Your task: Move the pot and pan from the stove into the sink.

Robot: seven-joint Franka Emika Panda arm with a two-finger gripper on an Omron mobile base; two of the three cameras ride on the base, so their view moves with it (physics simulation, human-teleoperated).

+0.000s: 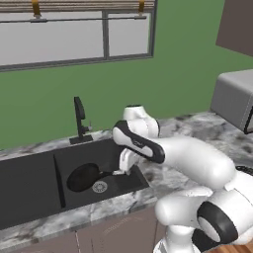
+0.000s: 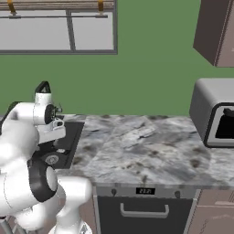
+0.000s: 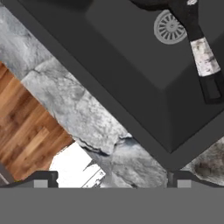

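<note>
The black pan (image 1: 82, 177) lies in the dark sink (image 1: 29, 185), beside the round silver drain (image 1: 100, 187). In the hand view its long handle (image 3: 202, 56), silver near the end, rests on the sink floor next to the drain (image 3: 169, 27). My gripper (image 1: 122, 169) hangs over the sink's right front corner, just above the handle's end. It is open, the finger tips (image 3: 42, 179) stand wide apart, and nothing is between them (image 3: 112, 180). The pot and the stove are out of view.
A slim black faucet (image 1: 79, 119) rises behind the basin. Marble counter (image 2: 137, 141) runs to the right, where a grey toaster oven (image 2: 214, 112) stands. A dishwasher front (image 2: 141, 208) sits under the counter. Wooden floor (image 3: 22, 127) lies below the counter edge.
</note>
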